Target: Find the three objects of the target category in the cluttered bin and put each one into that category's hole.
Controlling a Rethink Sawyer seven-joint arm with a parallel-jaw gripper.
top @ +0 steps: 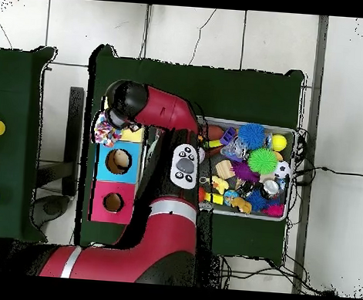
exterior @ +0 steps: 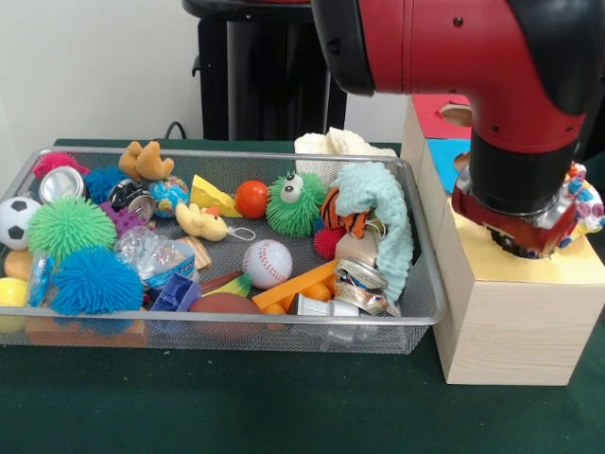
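The silver wire mesh bin point(exterior: 416, 317) lies on the green table, full of toys; it also shows in the overhead view point(top: 293, 173). My gripper point(exterior: 518, 242) hangs over the hole of the yellow-topped wooden box point(exterior: 529, 322), left of the bin, and the arm's thick wrist hides its tips. A multicoloured confetti-patterned textile thing point(exterior: 582, 200) bunches against the gripper's left side, at the box's top. The overhead view shows it point(top: 106, 129) at the yellow box's outer edge, next to the arm's end point(top: 128, 100). I see no braided rope ball.
A blue box point(top: 118, 161) and a red box point(top: 113, 202), each with a round hole, stand in a row with the yellow one. A mint-green waffle cloth point(exterior: 383, 213) drapes over cans at the bin's left end. A cream cloth point(exterior: 340, 144) lies behind the bin.
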